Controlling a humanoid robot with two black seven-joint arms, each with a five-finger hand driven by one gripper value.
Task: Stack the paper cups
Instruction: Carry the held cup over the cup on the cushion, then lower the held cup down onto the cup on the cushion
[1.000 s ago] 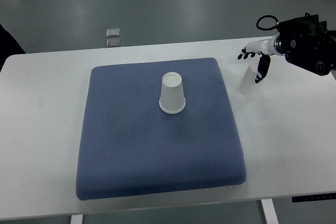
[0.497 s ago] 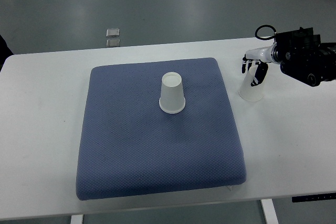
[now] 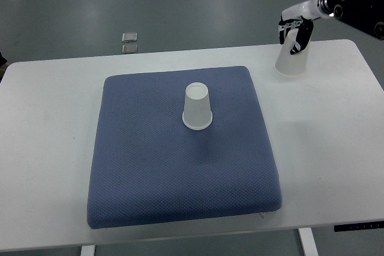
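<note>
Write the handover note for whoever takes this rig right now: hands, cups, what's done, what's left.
Right hand: shut on the held cup, gripping its upper end. The cup is upside down, and looks lifted off the white table near its far right corner.
Left hand: not in view.
Second cup: upside down near the middle of the blue cushion, untouched.
Done: one cup picked up.
Left: carry the held cup over to the cushion, lower it onto the second cup so they nest, then release.
</note>
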